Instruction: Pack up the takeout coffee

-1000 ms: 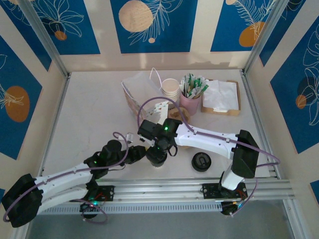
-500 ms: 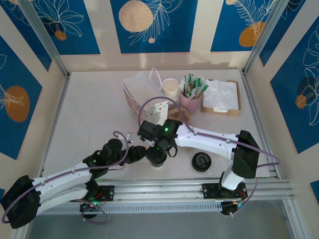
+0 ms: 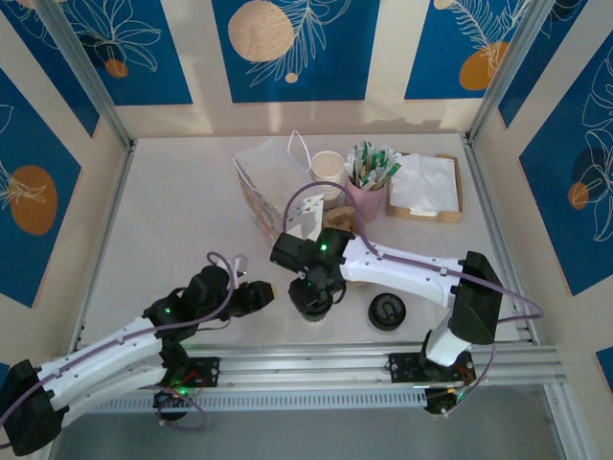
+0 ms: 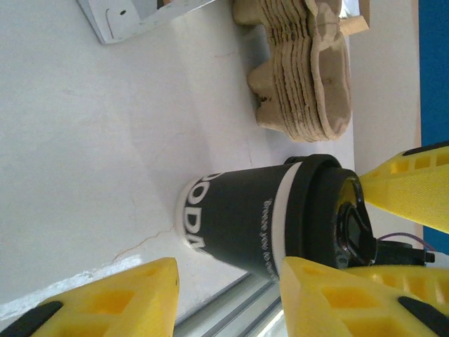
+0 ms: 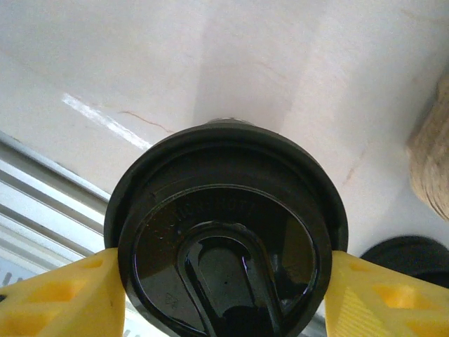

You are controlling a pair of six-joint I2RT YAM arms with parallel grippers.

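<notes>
left wrist | takeout coffee point(image 4: 266, 217) on white table point(image 4: 105, 126) | crack point(image 4: 151, 240), perhaps | blue wall point(image 4: 435, 70)

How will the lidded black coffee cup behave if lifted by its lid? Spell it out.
Likely tippy: the takeout coffee is tall and tapers to a narrow base. Its glossy lid looks slippery, and the right gripper pinches only the rim, so the lid could pop off. The body looks like paper, so hard squeezing would probably dent it.
</notes>
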